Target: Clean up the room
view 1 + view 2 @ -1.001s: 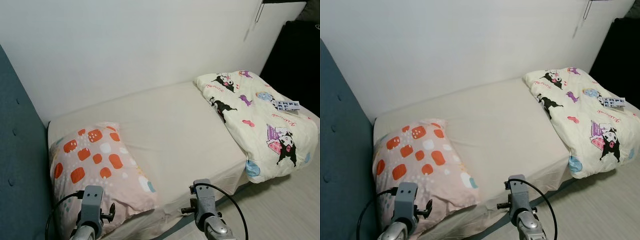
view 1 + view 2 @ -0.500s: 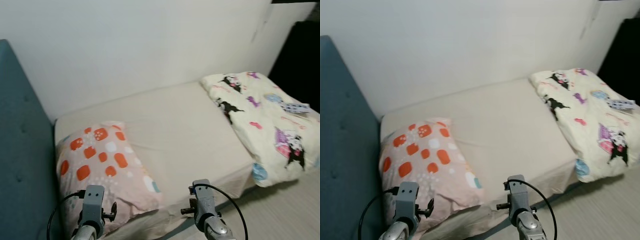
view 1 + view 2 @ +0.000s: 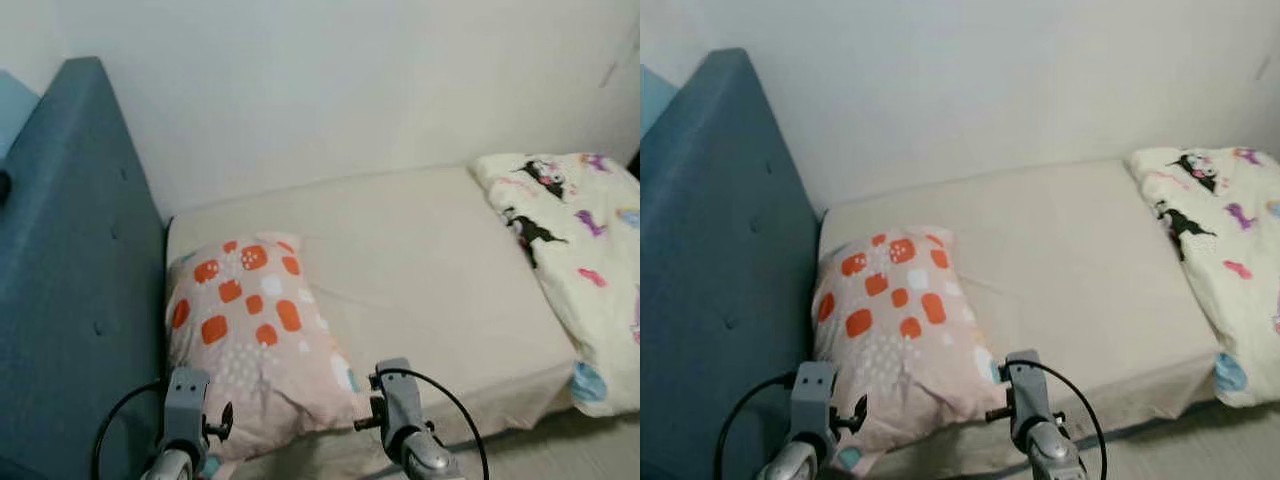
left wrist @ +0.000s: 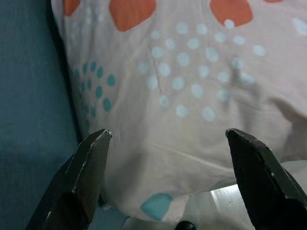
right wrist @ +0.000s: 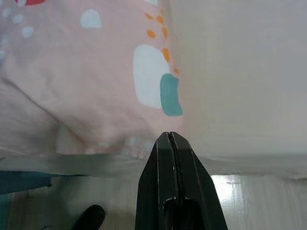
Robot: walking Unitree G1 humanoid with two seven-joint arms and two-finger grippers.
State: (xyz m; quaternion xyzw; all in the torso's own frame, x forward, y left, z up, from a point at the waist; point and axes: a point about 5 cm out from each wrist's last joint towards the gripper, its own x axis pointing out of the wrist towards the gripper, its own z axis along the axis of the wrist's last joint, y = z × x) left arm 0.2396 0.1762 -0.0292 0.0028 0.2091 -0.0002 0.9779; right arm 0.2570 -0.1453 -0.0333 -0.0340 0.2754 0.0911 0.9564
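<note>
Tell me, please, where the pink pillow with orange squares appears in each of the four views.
Left eye view: pillow lower left of centre, beside the blue headboard.
Right eye view: the same place.
Left wrist view: its dotted corner, between the open left gripper fingers.
Right wrist view: its corner, beyond the shut right gripper.
Shared landmark: the cream mattress.

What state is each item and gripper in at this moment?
pillow: lying flat at the head of the bed, beside the headboard.
quilt: bunched at the foot end, hanging over the mattress edge.
bed sheet: bare, mostly smooth.
left gripper: open, facing the pillow's edge.
right gripper: shut, at the pillow's corner.
</note>
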